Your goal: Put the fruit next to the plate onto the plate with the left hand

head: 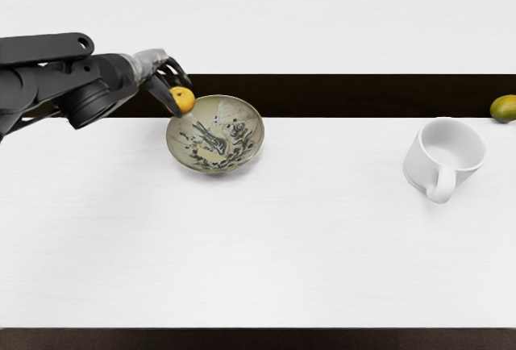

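robot hand with orange fruit crowding left rim of plate, wide bare table across to mug

White table in front, second white surface behind, dark gap between; even light.

Orange fruit; plate beige w/ dark pattern.

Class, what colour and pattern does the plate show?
The plate is beige with dark brush-like markings, best seen in the head view.
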